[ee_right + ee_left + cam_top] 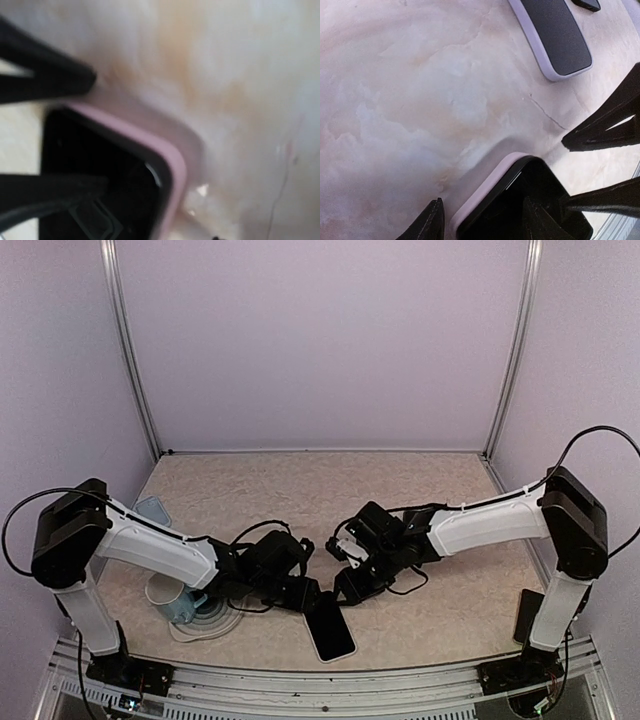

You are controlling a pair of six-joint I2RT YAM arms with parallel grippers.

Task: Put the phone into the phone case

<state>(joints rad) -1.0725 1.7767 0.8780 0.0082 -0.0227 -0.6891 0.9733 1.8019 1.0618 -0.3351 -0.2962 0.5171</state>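
— Where the marbled beige table (300,490) nears its front rail (320,678), the phone (330,628) lies flat, black face up, with pale lilac walls (320,340) on three sides.
— Is it in the case (482,195)?
— At the corners in view a soft, rounded lilac rim wraps the glossy black. Whether it is fully seated, I cannot tell.
— And the fingers?
— Both pairs are spread. The left gripper (486,220) straddles one corner, one finger (431,222) over bare table, the other over the phone's face. The right gripper (98,132) does likewise at its corner.
— Anything beyond?
— Another grey slab (555,35) with a lilac rim, well apart
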